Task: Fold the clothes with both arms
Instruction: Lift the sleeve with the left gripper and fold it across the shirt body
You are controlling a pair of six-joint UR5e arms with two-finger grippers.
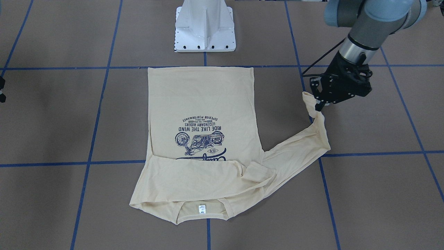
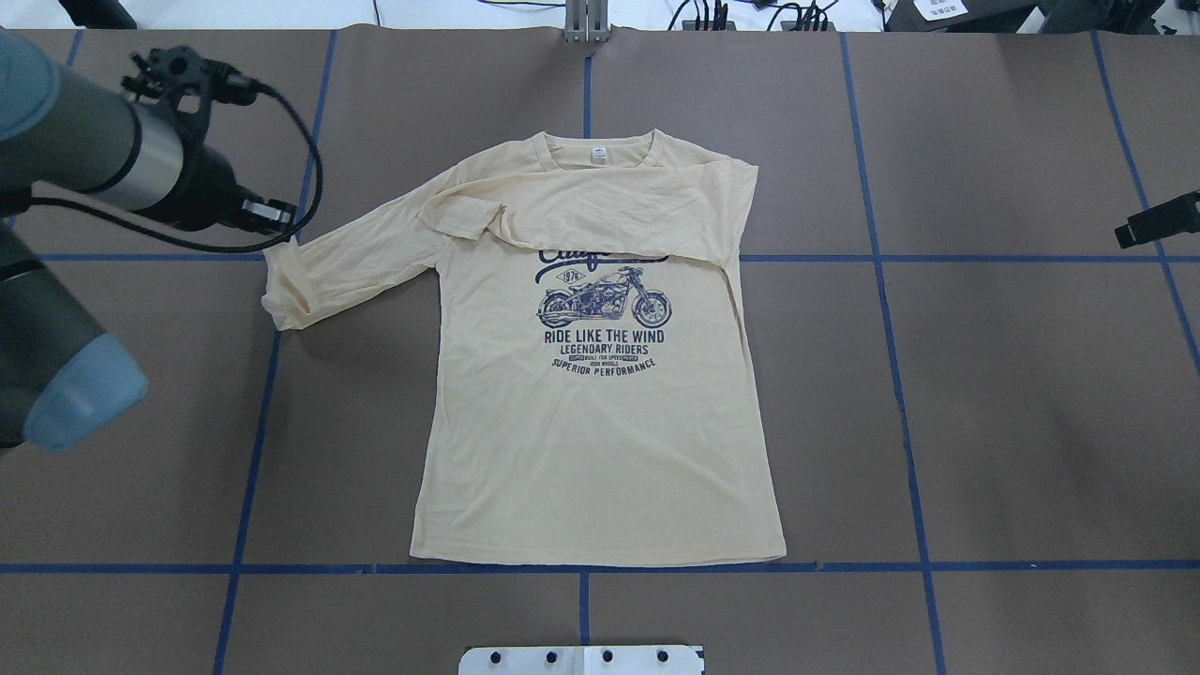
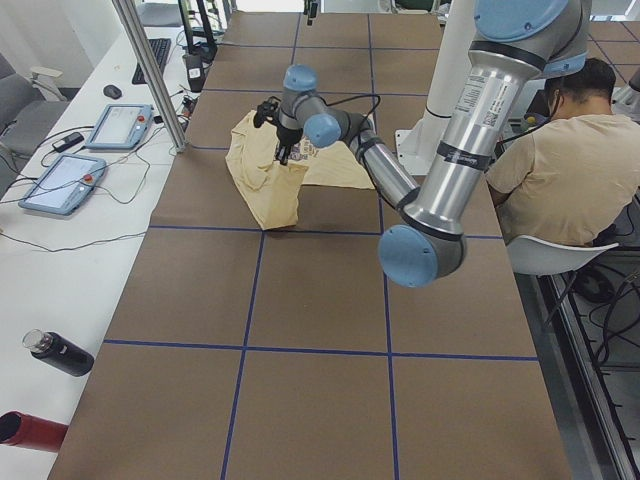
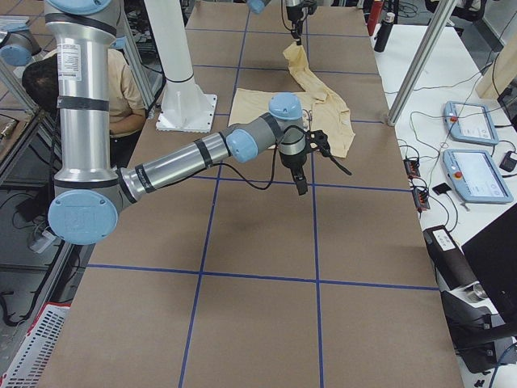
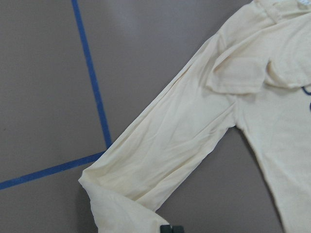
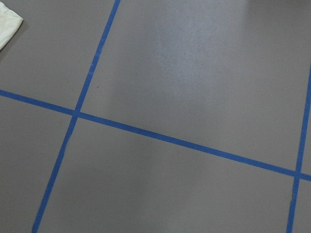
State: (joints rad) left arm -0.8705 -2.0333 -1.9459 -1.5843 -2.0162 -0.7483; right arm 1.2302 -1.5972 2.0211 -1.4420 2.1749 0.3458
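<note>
The shirt [image 2: 600,450] lies flat and face up in the middle of the table [image 2: 984,422], with one sleeve laid across its chest and the other sleeve [image 2: 356,253] stretched sideways, its cuff [image 1: 308,100] raised off the surface. It looks thin, light and limp, so I judge it will sag and wrinkle rather than hold a shape, and is best gripped at a cuff, hem or shoulder seam. The left gripper [image 1: 319,105] is clenched on that raised cuff. The right gripper [image 2: 1153,223] hangs well apart over bare table, and I cannot tell how its jaws stand.
</note>
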